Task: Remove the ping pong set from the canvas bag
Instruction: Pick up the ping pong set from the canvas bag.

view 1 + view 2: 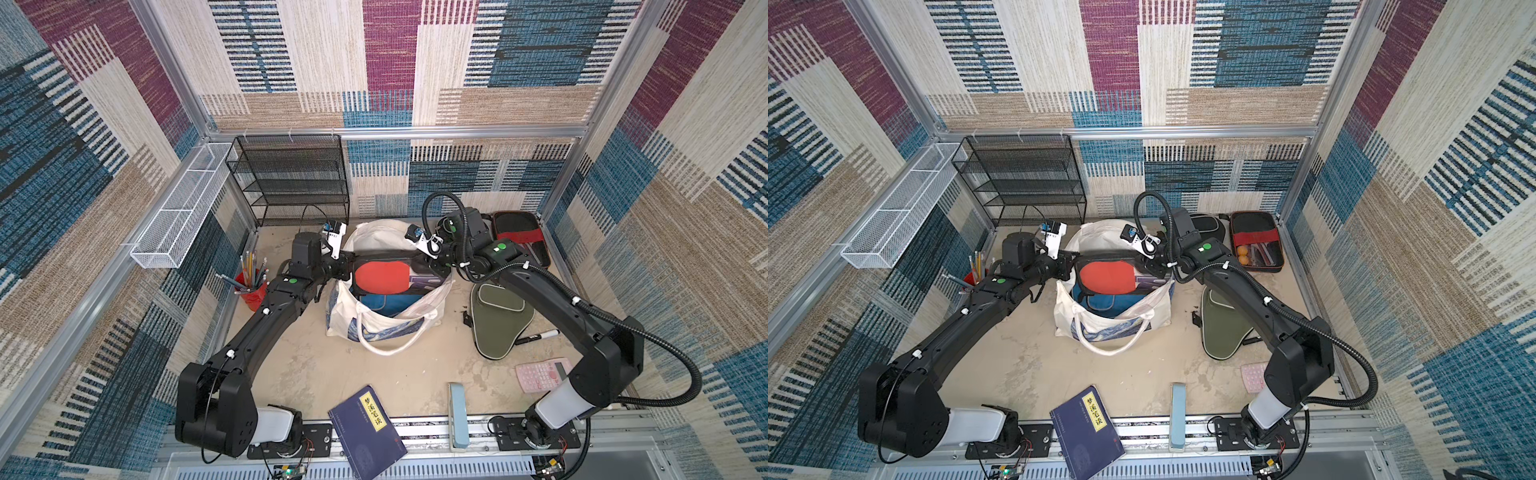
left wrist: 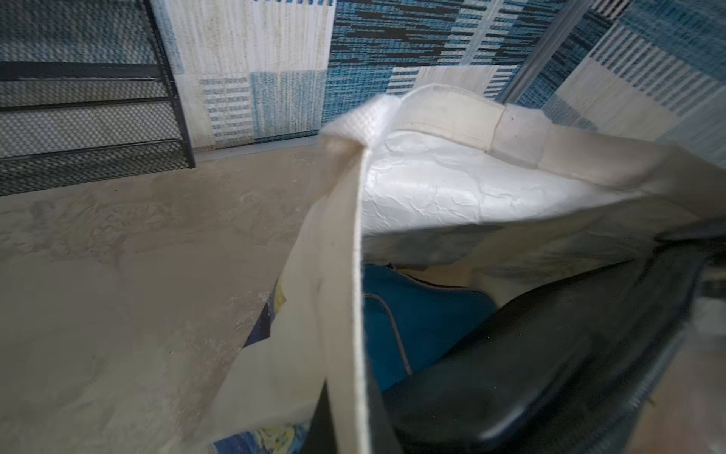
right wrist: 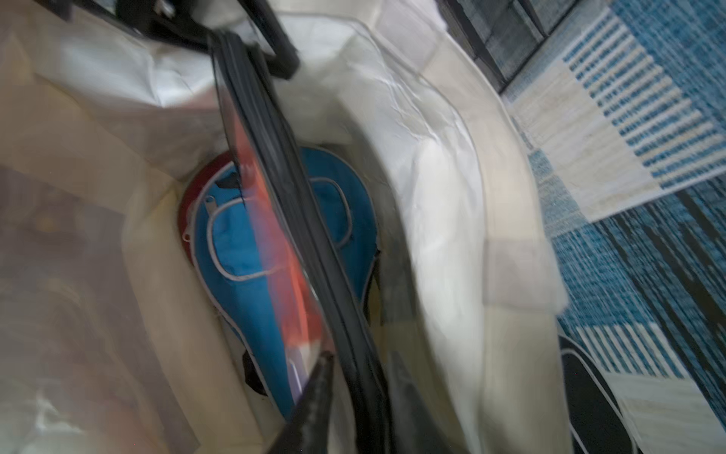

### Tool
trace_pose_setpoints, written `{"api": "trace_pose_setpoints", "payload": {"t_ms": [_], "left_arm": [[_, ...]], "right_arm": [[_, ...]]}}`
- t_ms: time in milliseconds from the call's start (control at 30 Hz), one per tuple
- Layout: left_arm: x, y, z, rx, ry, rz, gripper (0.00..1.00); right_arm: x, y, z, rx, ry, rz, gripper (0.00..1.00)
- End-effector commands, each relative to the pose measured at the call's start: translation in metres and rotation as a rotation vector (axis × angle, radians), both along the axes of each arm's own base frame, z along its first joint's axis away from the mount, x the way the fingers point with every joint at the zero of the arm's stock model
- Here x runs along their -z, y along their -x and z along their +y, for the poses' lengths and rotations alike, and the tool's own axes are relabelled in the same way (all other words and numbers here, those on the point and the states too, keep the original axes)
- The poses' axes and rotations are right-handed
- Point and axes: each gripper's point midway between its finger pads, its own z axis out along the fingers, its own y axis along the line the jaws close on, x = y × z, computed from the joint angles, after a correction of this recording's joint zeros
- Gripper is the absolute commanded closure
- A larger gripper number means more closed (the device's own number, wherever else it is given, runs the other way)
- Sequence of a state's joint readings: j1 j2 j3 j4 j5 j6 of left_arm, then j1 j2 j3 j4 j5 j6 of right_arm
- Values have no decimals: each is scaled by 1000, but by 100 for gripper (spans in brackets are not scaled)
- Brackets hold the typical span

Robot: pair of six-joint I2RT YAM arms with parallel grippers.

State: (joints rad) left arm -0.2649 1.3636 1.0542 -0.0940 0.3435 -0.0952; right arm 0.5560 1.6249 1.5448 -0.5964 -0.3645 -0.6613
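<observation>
The canvas bag (image 1: 390,328) (image 1: 1113,328) stands open mid-table. Across its mouth lies a black zip case with a red paddle showing (image 1: 382,276) (image 1: 1106,276). Under it sit a blue cover (image 3: 243,243) (image 2: 412,314) and a maroon one (image 3: 186,212). My left gripper (image 1: 347,270) (image 2: 353,424) is shut on the bag's left rim. At the case's right end, my right gripper (image 1: 434,270) (image 3: 361,377) is open, its fingers either side of the zipped edge. An olive cover (image 1: 498,324) and the red-banded black case (image 1: 519,237) lie on the table to the right.
A black mesh rack (image 1: 291,183) and a white wire basket (image 1: 178,208) stand at the back left. A red pencil cup (image 1: 251,286) is beside my left arm. A pink calculator (image 1: 540,374), marker (image 1: 536,336), blue book (image 1: 365,432) and pale box (image 1: 457,415) lie in front.
</observation>
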Motion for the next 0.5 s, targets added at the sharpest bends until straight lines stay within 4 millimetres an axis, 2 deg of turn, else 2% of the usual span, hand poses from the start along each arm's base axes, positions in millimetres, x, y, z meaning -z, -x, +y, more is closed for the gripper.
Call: {"api": "trace_pose_setpoints", "payload": {"t_ms": [0, 100, 267, 400, 467], "left_arm": [[-17, 11, -19, 107, 80, -34, 100], [-19, 13, -20, 111, 82, -46, 100], [-22, 15, -18, 107, 76, -60, 100], [-26, 15, -16, 99, 65, -74, 100], [-26, 14, -15, 95, 55, -77, 100]], "right_arm": [[0, 8, 17, -103, -43, 49, 23], [5, 2, 26, -137, -34, 77, 15], [29, -3, 40, -196, 5, 215, 16], [54, 5, 42, -212, 45, 358, 27], [59, 11, 41, -221, 45, 395, 45]]}}
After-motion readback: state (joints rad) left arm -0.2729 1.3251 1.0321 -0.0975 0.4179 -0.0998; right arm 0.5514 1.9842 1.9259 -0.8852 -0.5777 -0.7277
